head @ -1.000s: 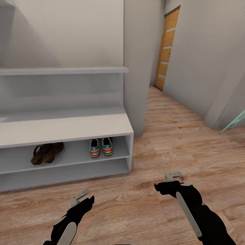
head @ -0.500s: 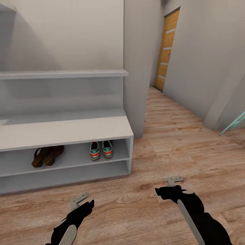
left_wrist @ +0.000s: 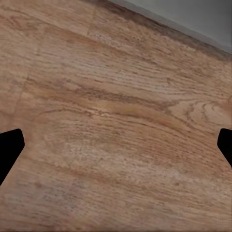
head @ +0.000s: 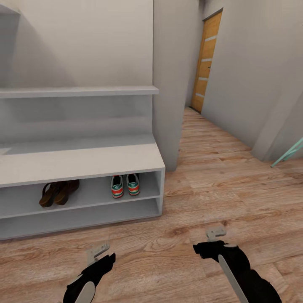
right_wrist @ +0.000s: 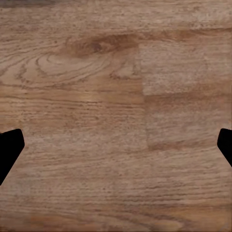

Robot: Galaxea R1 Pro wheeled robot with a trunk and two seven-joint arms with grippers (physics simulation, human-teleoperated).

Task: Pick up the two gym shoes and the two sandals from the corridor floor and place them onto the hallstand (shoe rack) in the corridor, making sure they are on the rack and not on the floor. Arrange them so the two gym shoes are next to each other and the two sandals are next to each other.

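The two gym shoes point(head: 125, 185), white with green stripes and red-orange heels, stand side by side, heels outward, on the upper open shelf of the white hallstand point(head: 84, 161), near its right end. On the same shelf, further left, the two brown sandals point(head: 59, 192) lean against each other. The corridor floor point(head: 219, 185) in front of the rack is bare wood plank. My left gripper point(head: 97, 251) point(left_wrist: 116, 145) and right gripper point(head: 215, 233) point(right_wrist: 116, 145) hover low over that floor, in front of the rack. Both are open, with nothing between their fingers.
The rack's lower shelf point(head: 80, 216) holds nothing. A white wall shelf point(head: 80, 91) hangs above the rack. A wall corner point(head: 172, 84) stands right of it, and the corridor runs back to an orange door point(head: 206, 63). A teal frame point(head: 290, 152) pokes in at the right edge.
The view has tilted up slightly. Both grippers have drawn back toward me and sit lower in the picture. The shoes and sandals have not moved on the shelf.
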